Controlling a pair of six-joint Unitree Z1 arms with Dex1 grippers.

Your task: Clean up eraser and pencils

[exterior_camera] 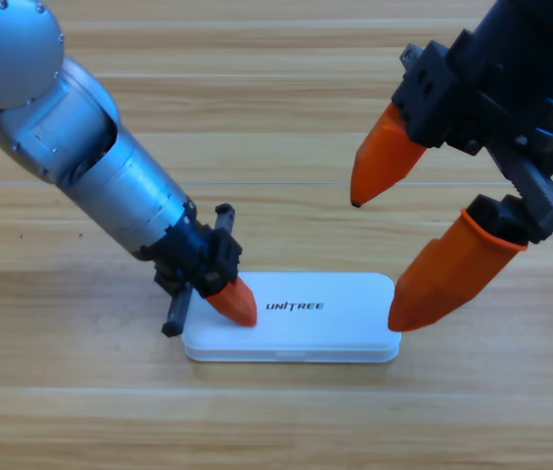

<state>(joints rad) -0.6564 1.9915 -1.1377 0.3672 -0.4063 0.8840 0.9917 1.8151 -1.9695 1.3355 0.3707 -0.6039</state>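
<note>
Table (276, 431) of pale wooden planks fills the frame. Left arm (80, 147), grey and bulky, runs from the upper left corner down to centre-left. Right arm's black gripper body sits in the upper right.

Right gripper (372, 262): orange jaws spread wide apart, holding nothing; upper tip hangs over bare wood at centre, lower tip high above the table, not touching the case.

White case (300, 318) printed "UNITREE" lies closed and flat at lower centre.

Left gripper (239, 307): one orange jaw tip presses on the case lid's left end. Only that tip shows clearly, but the gripper is closed.

Eraser and pencils: none visible on the table; presumably already inside the shut case, though that cannot be confirmed.

Judgement: closing step, near the end of the task, the left tip pushing the lid flat. Next move likely calls for lifting the left gripper straight off without dragging the case.
</note>
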